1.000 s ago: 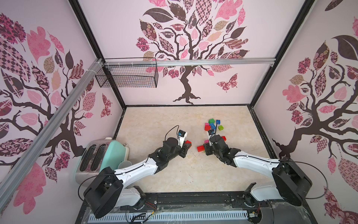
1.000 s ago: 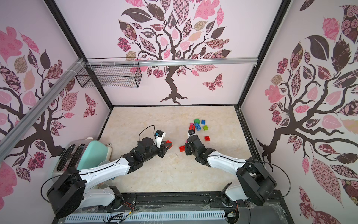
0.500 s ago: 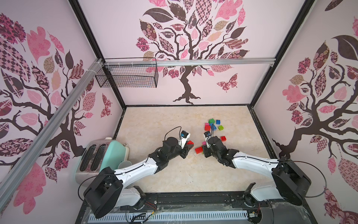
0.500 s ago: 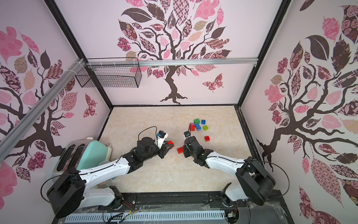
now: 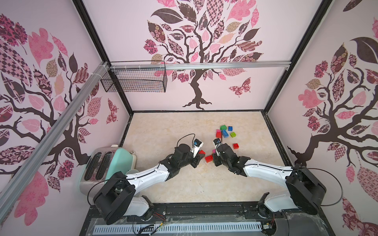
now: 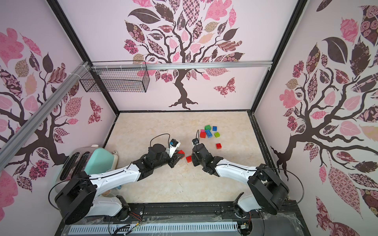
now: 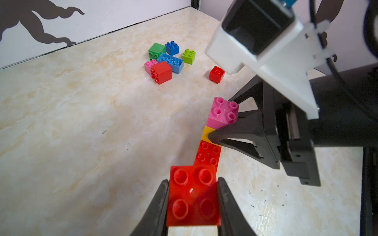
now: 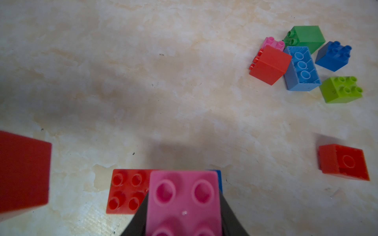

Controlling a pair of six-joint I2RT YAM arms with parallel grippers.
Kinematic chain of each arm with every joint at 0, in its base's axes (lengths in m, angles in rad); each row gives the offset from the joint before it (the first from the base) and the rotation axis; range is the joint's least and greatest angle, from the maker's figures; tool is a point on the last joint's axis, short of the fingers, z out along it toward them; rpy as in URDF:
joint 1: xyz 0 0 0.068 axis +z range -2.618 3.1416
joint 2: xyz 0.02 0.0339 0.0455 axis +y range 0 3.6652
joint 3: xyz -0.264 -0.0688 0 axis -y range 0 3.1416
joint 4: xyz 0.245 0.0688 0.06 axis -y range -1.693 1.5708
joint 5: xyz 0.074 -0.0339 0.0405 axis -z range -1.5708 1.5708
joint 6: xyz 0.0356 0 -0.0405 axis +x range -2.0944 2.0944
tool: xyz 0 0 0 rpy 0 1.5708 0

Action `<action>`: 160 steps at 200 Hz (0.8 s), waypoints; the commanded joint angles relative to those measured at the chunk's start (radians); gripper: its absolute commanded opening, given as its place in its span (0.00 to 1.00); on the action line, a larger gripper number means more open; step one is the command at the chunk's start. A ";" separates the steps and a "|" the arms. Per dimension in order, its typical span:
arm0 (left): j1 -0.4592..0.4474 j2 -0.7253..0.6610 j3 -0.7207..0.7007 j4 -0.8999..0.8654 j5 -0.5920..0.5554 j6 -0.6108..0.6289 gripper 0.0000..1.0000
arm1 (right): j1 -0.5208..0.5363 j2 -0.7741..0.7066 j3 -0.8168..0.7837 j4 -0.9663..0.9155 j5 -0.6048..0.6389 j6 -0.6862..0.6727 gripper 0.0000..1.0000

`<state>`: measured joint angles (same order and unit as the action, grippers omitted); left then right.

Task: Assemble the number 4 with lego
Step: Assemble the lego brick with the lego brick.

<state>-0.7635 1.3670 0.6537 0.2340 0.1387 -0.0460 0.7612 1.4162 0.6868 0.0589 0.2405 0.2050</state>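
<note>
My left gripper (image 7: 193, 179) is shut on a red lego brick (image 7: 193, 196), held well above the table; in both top views it shows at the left gripper (image 5: 201, 155) (image 6: 180, 156). My right gripper (image 8: 184, 196) is shut on a pink brick (image 8: 184, 202) that sits on a yellow brick (image 7: 207, 131). A flat red brick (image 7: 208, 153) lies against the yellow one, between the two grippers. A blue edge (image 8: 218, 179) shows behind the pink brick. The right gripper (image 5: 214, 156) faces the left one closely.
Loose bricks lie far right: green (image 5: 223, 127), blue (image 5: 230, 128), light blue (image 5: 225, 133), lime (image 5: 233, 134), red (image 5: 218, 134), and a lone red (image 5: 235, 145). A toaster (image 5: 98, 165) stands at the left wall, a wire basket (image 5: 135, 77) hangs on the back wall.
Both grippers have drawn slightly closer together. The right one shifted left and nearer with the pink brick. The left grip is unchanged; the right one has closed slightly.
</note>
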 commanded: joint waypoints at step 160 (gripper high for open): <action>0.042 0.296 0.073 0.225 0.269 0.176 0.00 | 0.034 0.042 -0.091 -0.106 -0.031 0.069 0.00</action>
<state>-0.7368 1.6249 0.7017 0.4267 0.3592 0.0895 0.7826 1.4139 0.6529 0.1127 0.2874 0.2363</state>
